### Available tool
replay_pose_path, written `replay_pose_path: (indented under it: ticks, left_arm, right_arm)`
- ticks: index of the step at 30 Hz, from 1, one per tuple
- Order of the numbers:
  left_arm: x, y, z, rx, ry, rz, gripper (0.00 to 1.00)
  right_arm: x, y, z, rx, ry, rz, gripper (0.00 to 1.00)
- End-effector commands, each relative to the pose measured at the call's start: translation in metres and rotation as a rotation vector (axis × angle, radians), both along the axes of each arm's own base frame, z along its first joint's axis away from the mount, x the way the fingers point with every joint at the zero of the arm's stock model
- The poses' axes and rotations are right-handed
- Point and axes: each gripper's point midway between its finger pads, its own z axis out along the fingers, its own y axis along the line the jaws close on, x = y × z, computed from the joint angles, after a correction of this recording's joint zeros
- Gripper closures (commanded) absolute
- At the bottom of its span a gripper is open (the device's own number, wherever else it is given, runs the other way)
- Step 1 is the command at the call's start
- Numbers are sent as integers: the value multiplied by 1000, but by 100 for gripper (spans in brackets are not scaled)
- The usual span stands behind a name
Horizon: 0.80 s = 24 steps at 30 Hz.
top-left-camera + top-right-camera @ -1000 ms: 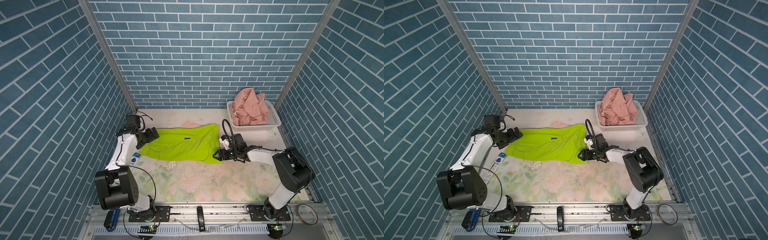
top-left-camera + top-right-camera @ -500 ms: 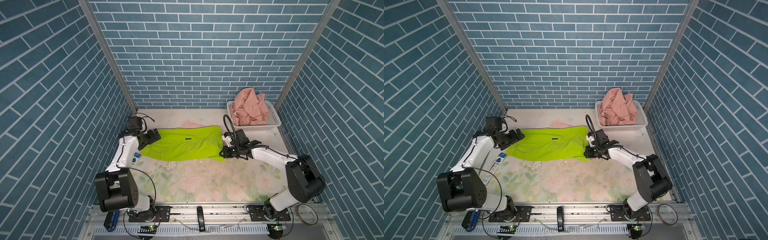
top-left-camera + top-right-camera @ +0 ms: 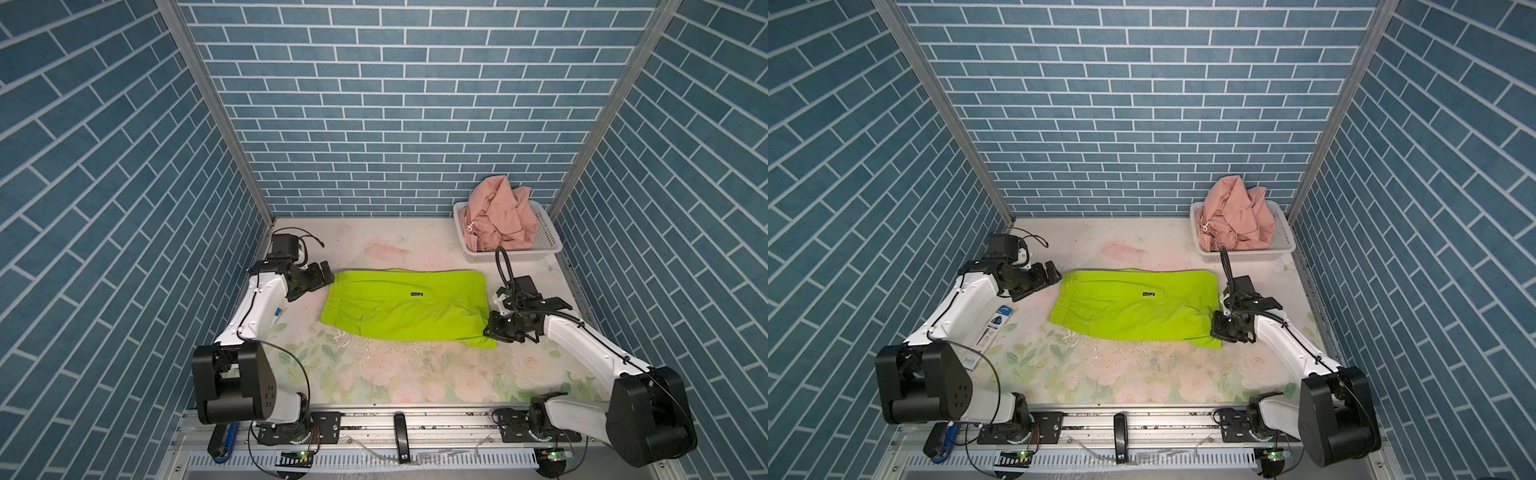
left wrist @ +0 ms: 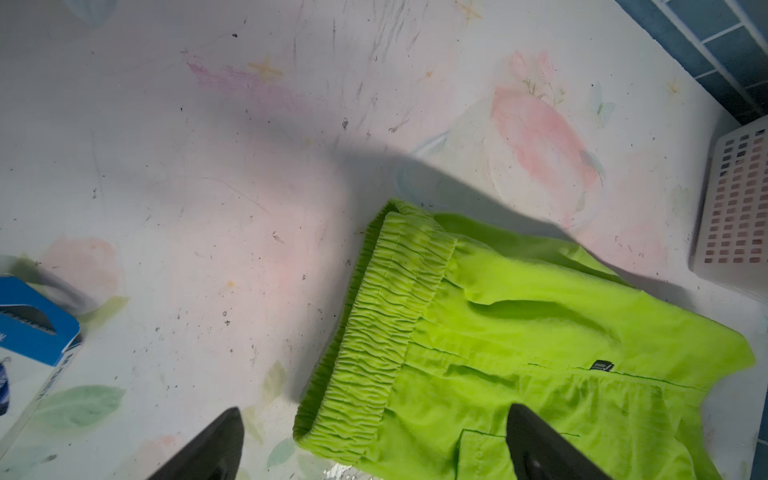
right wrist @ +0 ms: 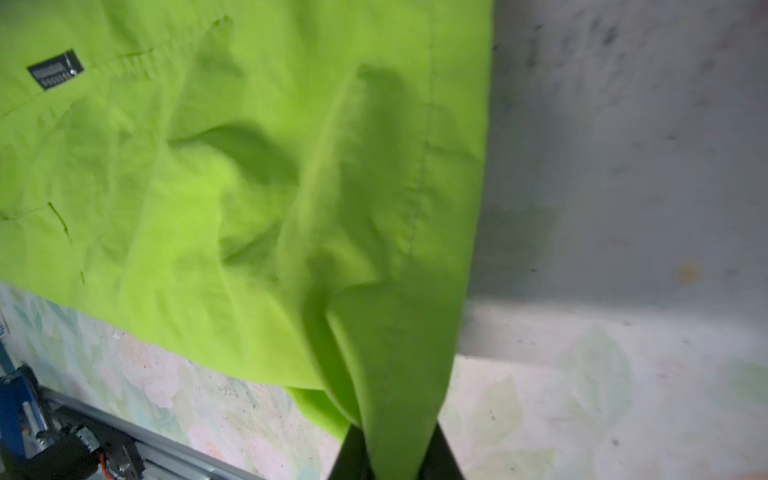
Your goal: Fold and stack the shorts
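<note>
The lime green shorts (image 3: 407, 307) (image 3: 1138, 307) lie spread flat mid-table, gathered waistband (image 4: 386, 316) to the left, leg hems to the right. My right gripper (image 3: 490, 330) (image 3: 1216, 328) (image 5: 395, 440) is shut on the near right hem corner, and green fabric (image 5: 249, 166) runs up between its black fingers. My left gripper (image 3: 322, 276) (image 3: 1052, 272) (image 4: 374, 409) hovers open just off the waistband's far left corner, holding nothing. The salmon pink shorts (image 3: 503, 216) (image 3: 1237, 216) sit crumpled in the basket.
A white perforated basket (image 3: 548, 245) (image 3: 1283, 245) (image 4: 735, 208) stands in the back right corner. A blue-and-white package (image 3: 994, 322) (image 4: 29, 332) lies by the left wall under the left arm. Blue brick walls close in three sides; a metal rail (image 3: 395, 419) runs along the front.
My right gripper closed on the green hem and drew it right and nearer the front, sliding and flattening the shorts. The left gripper stayed open, barely moving.
</note>
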Motion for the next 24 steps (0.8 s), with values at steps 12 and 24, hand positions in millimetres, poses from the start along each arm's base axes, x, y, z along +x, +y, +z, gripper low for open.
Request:
replay_pose_path:
  ticks: [12,24]
  left_arm:
    - [53,-112,1,-207,-134,-249,0]
    - [90,-86,-64,3,-54,-269,0]
  right_arm:
    - [95,-10,38,-131,-326,24,29]
    - [172,8,-3,-56,-353,101,33]
